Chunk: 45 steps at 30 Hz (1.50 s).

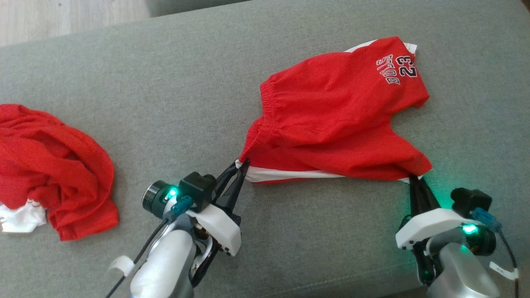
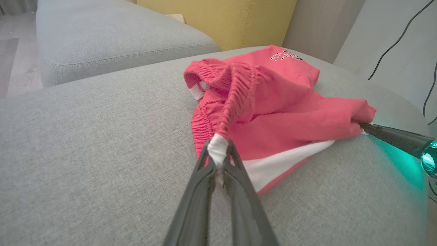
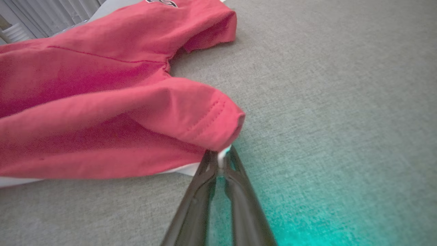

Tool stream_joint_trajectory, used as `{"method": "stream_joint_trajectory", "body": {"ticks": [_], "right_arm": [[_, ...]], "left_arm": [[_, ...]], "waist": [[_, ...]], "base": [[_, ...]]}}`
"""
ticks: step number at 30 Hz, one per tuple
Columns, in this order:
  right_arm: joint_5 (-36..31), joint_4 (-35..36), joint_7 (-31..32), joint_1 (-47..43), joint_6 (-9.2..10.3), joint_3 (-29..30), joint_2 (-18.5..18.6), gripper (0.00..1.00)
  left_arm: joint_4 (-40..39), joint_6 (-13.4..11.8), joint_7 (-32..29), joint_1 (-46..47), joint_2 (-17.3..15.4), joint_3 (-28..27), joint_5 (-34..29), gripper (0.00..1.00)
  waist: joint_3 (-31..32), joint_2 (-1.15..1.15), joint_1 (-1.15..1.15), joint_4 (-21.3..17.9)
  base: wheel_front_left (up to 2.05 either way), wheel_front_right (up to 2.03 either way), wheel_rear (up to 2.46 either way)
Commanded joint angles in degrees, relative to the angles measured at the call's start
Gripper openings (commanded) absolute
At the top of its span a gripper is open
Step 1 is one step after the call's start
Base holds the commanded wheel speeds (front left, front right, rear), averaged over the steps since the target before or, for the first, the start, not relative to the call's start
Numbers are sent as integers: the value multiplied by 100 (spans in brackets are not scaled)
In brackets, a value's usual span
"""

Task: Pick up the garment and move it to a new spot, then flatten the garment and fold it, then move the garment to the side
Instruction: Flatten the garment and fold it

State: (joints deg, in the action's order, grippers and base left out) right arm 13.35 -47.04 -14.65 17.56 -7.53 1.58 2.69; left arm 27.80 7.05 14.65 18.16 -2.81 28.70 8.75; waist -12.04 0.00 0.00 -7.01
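garment rumpled on grey cushion, centre-right. left gripper pinched shut on its white-edged waistband corner; right gripper clamped on the near hem corner. best to draw both corners apart evenly, kept low, to flatten. second red heap well apart at left, out of the way.

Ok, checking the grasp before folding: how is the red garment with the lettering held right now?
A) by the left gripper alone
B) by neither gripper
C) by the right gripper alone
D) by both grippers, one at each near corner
D: the left gripper pinches the garment at its waistband corner, and the right gripper pinches the other near corner.
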Motion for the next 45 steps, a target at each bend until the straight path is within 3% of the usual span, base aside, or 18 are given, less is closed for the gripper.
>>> {"method": "stream_joint_trajectory", "body": {"ticks": [1, 7, 13, 20, 29, 34, 45], "right_arm": [[-29, 32, -19, 80, 4, -175, 19, 0], [272, 407, -30, -97, 4, -433, 19, 0], [775, 1465, 17, -251, 4, -737, 19, 0], [856, 3202, 1034, 204, 4, -846, 20, 0], [542, 4153, 1725, 1394, 4, -889, 276, 0], [348, 4580, 1963, 1544, 4, -792, 377, 0], [-50, 5872, 2725, 797, 4, -432, 255, 0]], "left_arm": [[-172, -17, 35, 199, -8, -202, 44, 0], [-195, -14, 35, 90, -8, -360, 167, 0], [-316, -9, 35, 79, -60, -759, 443, 0], [-296, 28, -206, 866, -258, -1020, 987, 0], [-596, 29, -735, 2049, -355, -1318, 1519, 0], [-1116, -209, -959, 2119, -392, -1542, 1688, 0], [-2642, -586, -1643, 1298, -588, -1481, 1696, 0]], "waist": [[22, 0, 0, -6], [345, 0, 0, -84], [777, 0, 0, -197], [1259, 0, 0, -78], [1527, 0, 0, 59], [1657, 0, 0, 159], [1532, 0, 0, 306]], "base": [[0, 0, 0], [0, 0, 0], [0, 0, 0], [0, 0, 0], [0, 0, 0], [0, 0, 0], [0, 0, 0]]}}
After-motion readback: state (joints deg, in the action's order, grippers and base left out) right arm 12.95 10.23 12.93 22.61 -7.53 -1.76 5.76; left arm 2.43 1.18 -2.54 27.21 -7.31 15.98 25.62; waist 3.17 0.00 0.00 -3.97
